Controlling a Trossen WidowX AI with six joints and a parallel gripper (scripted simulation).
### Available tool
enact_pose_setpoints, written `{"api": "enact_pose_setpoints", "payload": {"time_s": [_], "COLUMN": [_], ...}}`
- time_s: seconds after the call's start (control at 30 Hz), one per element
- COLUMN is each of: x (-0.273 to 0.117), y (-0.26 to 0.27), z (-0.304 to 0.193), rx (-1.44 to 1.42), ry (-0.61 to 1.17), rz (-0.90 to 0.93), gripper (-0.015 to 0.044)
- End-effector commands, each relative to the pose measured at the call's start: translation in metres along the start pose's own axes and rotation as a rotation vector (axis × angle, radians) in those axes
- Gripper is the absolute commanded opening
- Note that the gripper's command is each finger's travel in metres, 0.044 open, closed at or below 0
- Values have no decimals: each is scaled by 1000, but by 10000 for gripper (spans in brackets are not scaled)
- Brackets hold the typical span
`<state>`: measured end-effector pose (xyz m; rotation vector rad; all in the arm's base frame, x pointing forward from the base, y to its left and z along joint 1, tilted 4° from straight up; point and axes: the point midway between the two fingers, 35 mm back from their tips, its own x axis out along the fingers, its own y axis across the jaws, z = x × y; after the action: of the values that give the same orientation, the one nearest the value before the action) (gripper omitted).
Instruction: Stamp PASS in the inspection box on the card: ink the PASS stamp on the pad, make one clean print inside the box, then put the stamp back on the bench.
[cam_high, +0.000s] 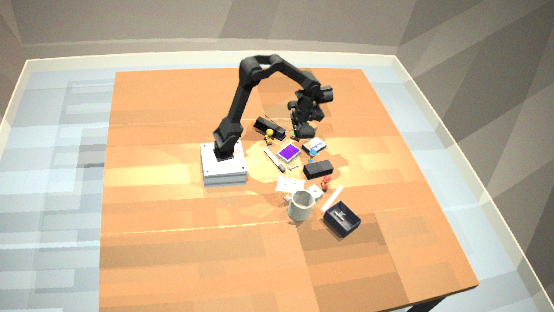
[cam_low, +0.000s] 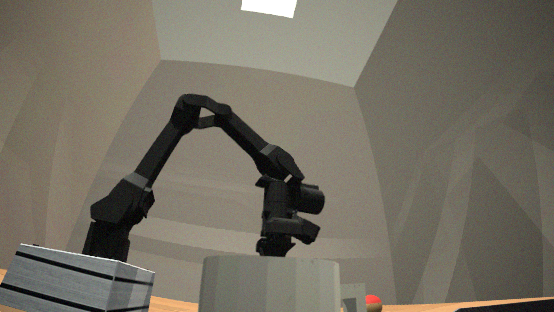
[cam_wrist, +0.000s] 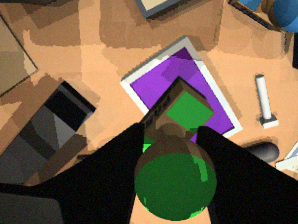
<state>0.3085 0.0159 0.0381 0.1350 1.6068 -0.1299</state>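
My gripper (cam_wrist: 170, 133) is shut on a stamp with a round green knob (cam_wrist: 175, 187) (cam_high: 293, 134); its lettering is not readable. The fingertips are hidden behind the mug in the exterior view. The open ink pad (cam_high: 289, 152) (cam_wrist: 212, 85) is purple with a white rim. In the wrist view the stamp's block overlaps the pad; the top view shows the gripper raised on the pad's far side. Whether the stamp touches the pad cannot be told. A white printed card (cam_high: 286, 183) lies nearer the front, its box too small to make out.
A grey mug (cam_high: 300, 207) stands by the card, with a dark tray (cam_high: 342, 226) to its right. Yellow (cam_high: 269, 133), blue (cam_high: 313, 152) and red (cam_high: 326, 180) knobbed stamps stand around. A black block (cam_high: 318, 169), the pad's lid (cam_high: 314, 146) and a black case (cam_high: 270, 128) lie near.
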Motion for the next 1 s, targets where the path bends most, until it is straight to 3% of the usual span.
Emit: {"api": "enact_pose_setpoints", "payload": {"time_s": [0.0, 0.97], "x": [-1, 16], "y": [-11, -18], "z": [-11, -18], "rx": [-4, -3], "ry": [-8, -7], "rz": [-4, -5], "gripper": [0, 0]}}
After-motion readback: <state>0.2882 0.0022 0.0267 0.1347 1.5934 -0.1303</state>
